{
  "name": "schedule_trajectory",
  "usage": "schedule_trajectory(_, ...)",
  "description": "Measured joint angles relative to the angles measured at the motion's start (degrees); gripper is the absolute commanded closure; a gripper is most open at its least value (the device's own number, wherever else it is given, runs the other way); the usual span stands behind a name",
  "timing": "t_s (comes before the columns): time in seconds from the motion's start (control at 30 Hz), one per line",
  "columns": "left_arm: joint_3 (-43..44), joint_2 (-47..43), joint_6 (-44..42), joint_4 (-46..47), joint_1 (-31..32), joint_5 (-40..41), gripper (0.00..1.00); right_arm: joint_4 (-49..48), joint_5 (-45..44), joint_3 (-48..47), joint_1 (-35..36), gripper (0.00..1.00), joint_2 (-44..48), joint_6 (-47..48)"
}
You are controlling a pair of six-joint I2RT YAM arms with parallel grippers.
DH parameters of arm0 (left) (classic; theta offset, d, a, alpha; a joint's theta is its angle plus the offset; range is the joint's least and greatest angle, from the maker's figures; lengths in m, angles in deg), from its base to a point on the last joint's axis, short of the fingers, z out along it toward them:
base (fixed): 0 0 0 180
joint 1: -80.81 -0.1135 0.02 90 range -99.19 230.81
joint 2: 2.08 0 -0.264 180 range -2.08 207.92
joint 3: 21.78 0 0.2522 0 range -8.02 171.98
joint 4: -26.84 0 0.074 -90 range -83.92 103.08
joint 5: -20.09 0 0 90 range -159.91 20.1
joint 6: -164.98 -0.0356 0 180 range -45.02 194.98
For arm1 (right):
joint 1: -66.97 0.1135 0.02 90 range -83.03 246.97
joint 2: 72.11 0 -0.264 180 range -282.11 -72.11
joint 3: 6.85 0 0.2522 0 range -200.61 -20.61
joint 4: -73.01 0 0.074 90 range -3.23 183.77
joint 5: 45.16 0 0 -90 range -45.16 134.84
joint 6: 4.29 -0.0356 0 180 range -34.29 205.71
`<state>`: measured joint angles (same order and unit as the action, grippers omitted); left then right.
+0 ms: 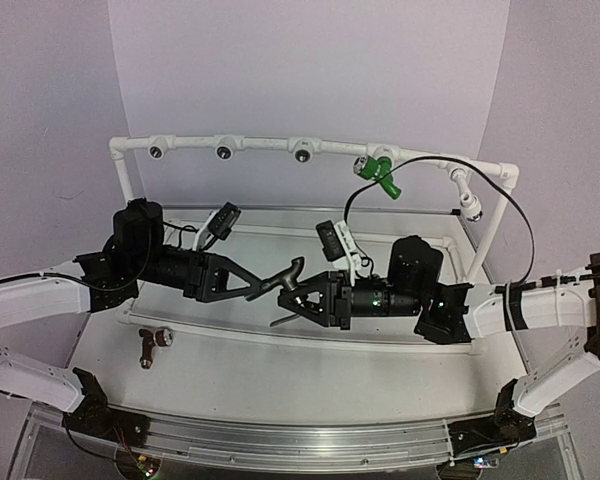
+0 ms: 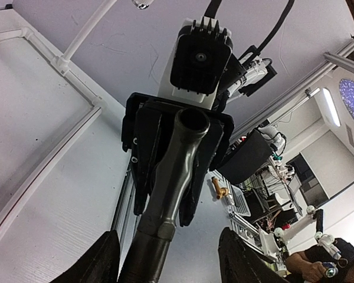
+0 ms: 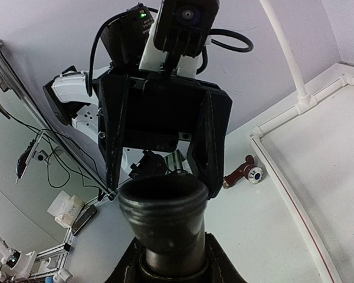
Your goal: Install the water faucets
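black faucet (image 1: 285,278) hanging mid-air over middle of worktop (image 1: 280,385), bridging both claws. right claw (image 1: 288,300) clenching one end. left claw (image 1: 263,286) sitting slack round other end, gap showing, not pinching. green faucet (image 1: 376,172) looking plugged into white pipe frame (image 1: 260,145) at back. reddish-brown faucet (image 1: 152,343) lying loose on worktop, left side. so imo two in, two waiting; three sockets (image 1: 223,151) on frame gaping empty.
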<state>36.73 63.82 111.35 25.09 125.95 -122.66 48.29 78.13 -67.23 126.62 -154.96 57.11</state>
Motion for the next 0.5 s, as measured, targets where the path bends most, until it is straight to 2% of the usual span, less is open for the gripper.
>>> schedule_trajectory(0.1, 0.0, 0.9, 0.3, 0.6, 0.3, -1.1, 0.55, 0.2, 0.6, -1.0, 0.1, 1.0, -0.4, 0.0)
schedule_trajectory(0.27, 0.0, 1.3, 0.6, 0.8, 0.6, -1.5, 0.91, -0.1, 1.1, -2.5, 0.1, 1.0, -1.1, 0.0)
schedule_trajectory(0.3, 0.0, 1.3, 0.5, 0.9, 0.6, -1.8, 0.97, -0.1, 1.1, -2.6, 0.1, 0.88, -1.2, -0.1)
schedule_trajectory(0.33, 0.0, 1.3, 0.2, 1.1, 0.6, -2.0, 1.0, 0.0, 1.0, -2.6, 0.1, 0.71, -1.2, -0.2)
schedule_trajectory(0.37, 0.0, 1.2, 0.0, 1.2, 0.6, -2.1, 1.0, 0.1, 0.9, -2.6, 0.1, 0.45, -1.2, -0.2)
schedule_trajectory(0.47, 0.0, 1.2, -0.7, 1.0, 0.6, -2.0, 1.0, 0.8, -0.7, -2.6, 0.0, 0.12, -1.2, -0.4)
schedule_trajectory(0.5, 0.0, 1.2, -1.3, 0.7, 0.6, -2.0, 1.0, 1.6, -1.2, -2.8, 0.0, 0.07, -1.2, -0.5)
